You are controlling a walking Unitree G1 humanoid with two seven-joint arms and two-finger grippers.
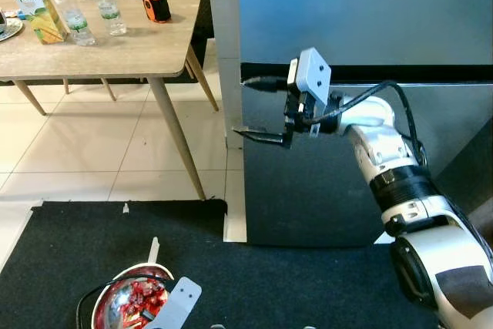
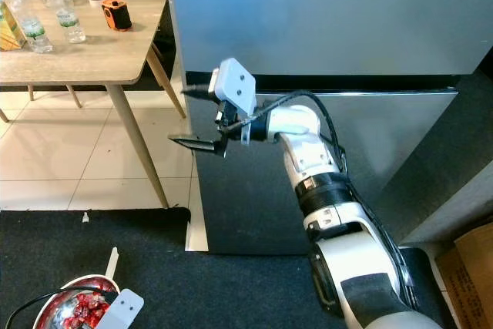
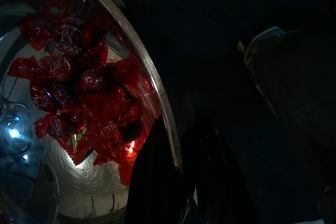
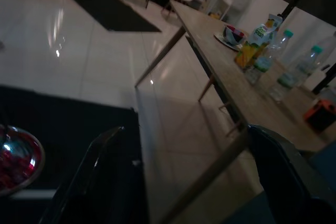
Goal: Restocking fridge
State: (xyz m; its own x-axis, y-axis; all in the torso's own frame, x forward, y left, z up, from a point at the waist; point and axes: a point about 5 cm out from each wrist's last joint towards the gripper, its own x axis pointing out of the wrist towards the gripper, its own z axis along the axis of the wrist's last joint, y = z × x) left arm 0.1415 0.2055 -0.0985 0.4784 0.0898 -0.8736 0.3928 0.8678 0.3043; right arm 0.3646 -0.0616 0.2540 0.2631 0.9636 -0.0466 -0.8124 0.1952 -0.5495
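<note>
While the right gripper (image 1: 256, 109) reaches toward the fridge (image 1: 362, 98) door's left edge at the dark seam between upper and lower doors, its fingers (image 1: 262, 137) are spread wide, one at the seam and one lower, gripping nothing. The left gripper (image 3: 181, 182) holds a steel bowl (image 1: 108, 310) of red-wrapped candies (image 3: 89, 93) by the rim, above the black mat (image 1: 269, 275). Bottles (image 1: 77, 21) stand on the wooden table (image 1: 115, 52), well apart from the fridge.

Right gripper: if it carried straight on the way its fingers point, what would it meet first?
Probably nothing close: the open right gripper points past the fridge's edge, toward the wooden table leg; depth unclear.
</note>
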